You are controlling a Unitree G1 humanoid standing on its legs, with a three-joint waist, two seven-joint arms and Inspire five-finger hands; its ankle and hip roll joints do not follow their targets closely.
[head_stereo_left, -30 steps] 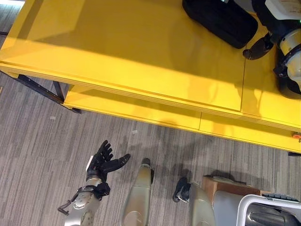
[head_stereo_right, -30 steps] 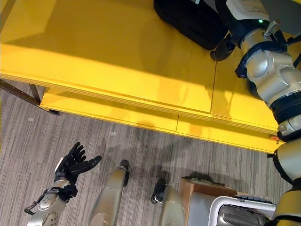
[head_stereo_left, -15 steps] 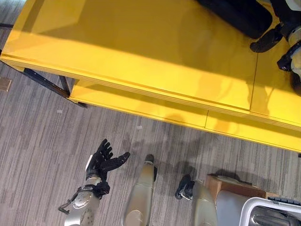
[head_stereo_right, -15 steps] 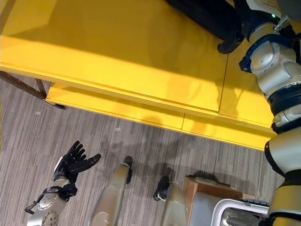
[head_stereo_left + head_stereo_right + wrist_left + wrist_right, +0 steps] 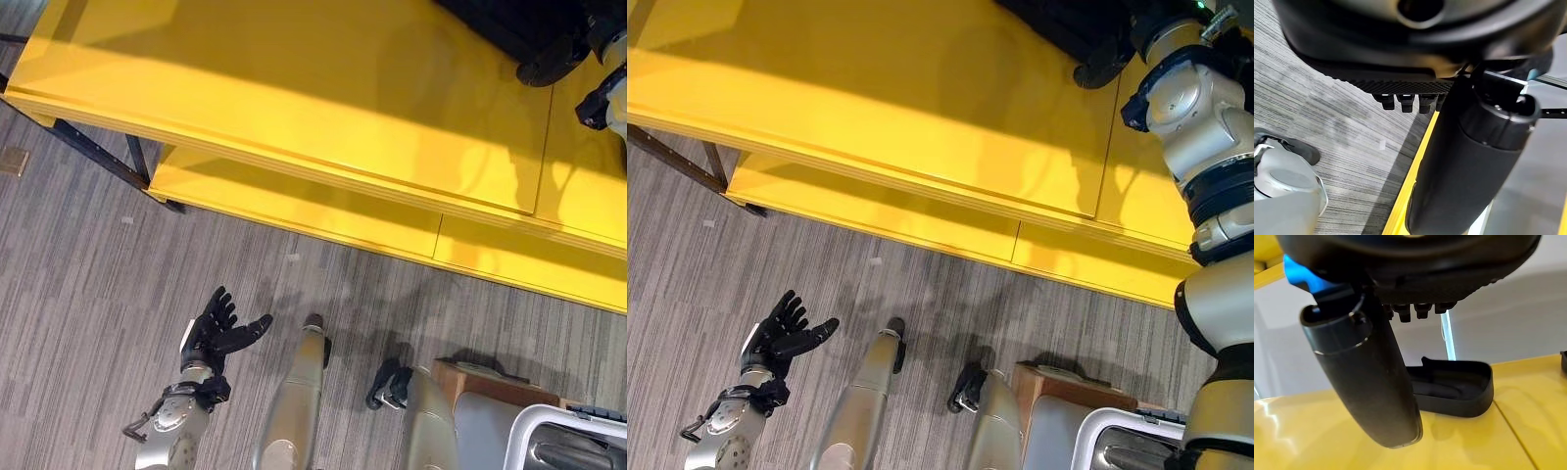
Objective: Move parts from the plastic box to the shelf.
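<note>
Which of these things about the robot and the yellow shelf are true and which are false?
1. The left hand is holding a part. False: its fingers are spread open and hold nothing.
2. The left hand hangs over the grey carpet floor, not over the shelf. True.
3. A black part lies on top of the yellow shelf. True.
4. The right hand is down by the floor. False: it is up above the shelf top, near the black part.
5. The plastic box sits on the shelf. False: its white rim shows low down by the floor, next to a brown box.
</note>
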